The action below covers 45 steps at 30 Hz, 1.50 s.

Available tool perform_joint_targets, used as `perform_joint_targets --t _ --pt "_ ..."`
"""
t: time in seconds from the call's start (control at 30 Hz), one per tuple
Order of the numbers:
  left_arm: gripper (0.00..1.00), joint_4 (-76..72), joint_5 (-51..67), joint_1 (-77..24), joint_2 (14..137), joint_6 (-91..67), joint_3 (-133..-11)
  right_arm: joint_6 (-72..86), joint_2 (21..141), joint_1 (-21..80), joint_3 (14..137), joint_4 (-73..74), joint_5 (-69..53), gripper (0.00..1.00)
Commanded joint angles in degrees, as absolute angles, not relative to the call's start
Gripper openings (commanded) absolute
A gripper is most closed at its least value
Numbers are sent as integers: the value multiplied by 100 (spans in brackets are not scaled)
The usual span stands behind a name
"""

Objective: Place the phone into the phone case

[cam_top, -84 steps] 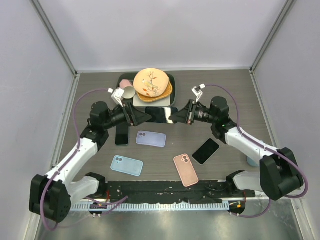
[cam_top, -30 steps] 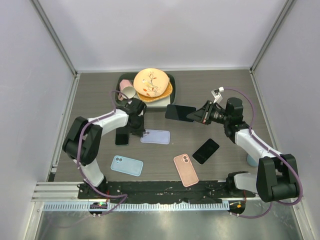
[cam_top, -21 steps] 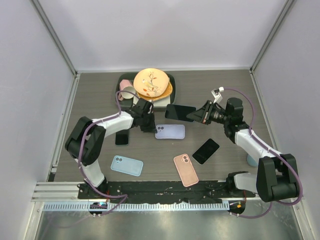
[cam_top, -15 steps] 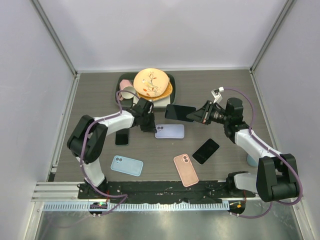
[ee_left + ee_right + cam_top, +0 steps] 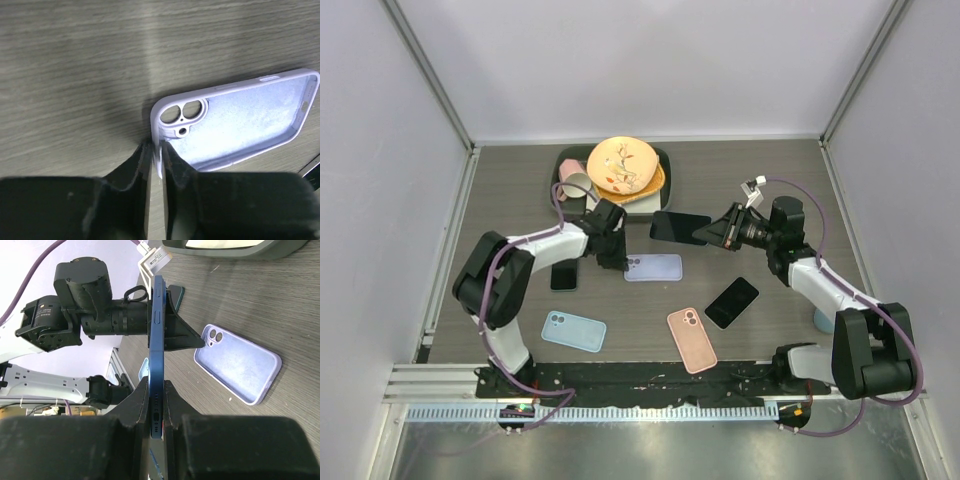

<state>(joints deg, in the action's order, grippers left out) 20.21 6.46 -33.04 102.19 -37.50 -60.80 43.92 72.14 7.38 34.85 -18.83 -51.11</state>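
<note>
Top external view: the phone hangs roughly flat over the middle of the table, clamped in the right gripper. The lilac case has slid from nearer the left edge to lie open side up just near-side of it. The left gripper is opening around the case's camera-end wall, so I judge the case now placed to receive the phone.

Left arm's bending back on itself, left gripper pointing down low, jaws opening around the lilac case's rim. Right arm's reaching inward, right gripper hovering roughly level, jaws clamping the phone edge-on.
</note>
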Motion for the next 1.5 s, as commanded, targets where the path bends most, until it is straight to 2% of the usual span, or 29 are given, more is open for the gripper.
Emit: perform_joint_targets --t 0.0,0.07,0.1,0.23,0.43,0.6,0.73,0.83,1.2,1.47 --pt "32 2434 343 -3331 9775 -3481 -6065 4483 7189 738 3577 -2355 -5238 1" --pt "40 2374 378 -3331 9590 -3376 -6030 4483 7216 738 3560 -2355 -5230 1" --pt "48 2312 456 -3331 9484 -3340 -5994 4482 7225 738 3560 -2355 -5229 1" --pt "62 1699 580 -3331 8590 -3234 -5731 4465 7190 738 3533 -2347 -5238 1" --pt "70 661 966 -3156 7446 -3365 -5002 4403 7154 738 3516 -2303 -5256 1" --pt "77 -832 2362 -2524 6532 -4085 -4141 4395 7110 738 3507 -2276 -5273 1" --pt "84 -2754 3312 -1662 6144 -5210 -3289 4386 7110 729 3516 -2259 -5291 1" --pt "85 -3032 3568 -1442 6073 -5528 -3199 4386 7128 738 3524 -2250 -5300 1" --pt "83 -2585 3700 -1441 6495 -5362 -3392 4351 7391 1072 3673 -2224 -5203 1" --pt "83 -2215 3683 -1441 6636 -5133 -3410 3877 8111 1704 4315 -1302 -4685 1"
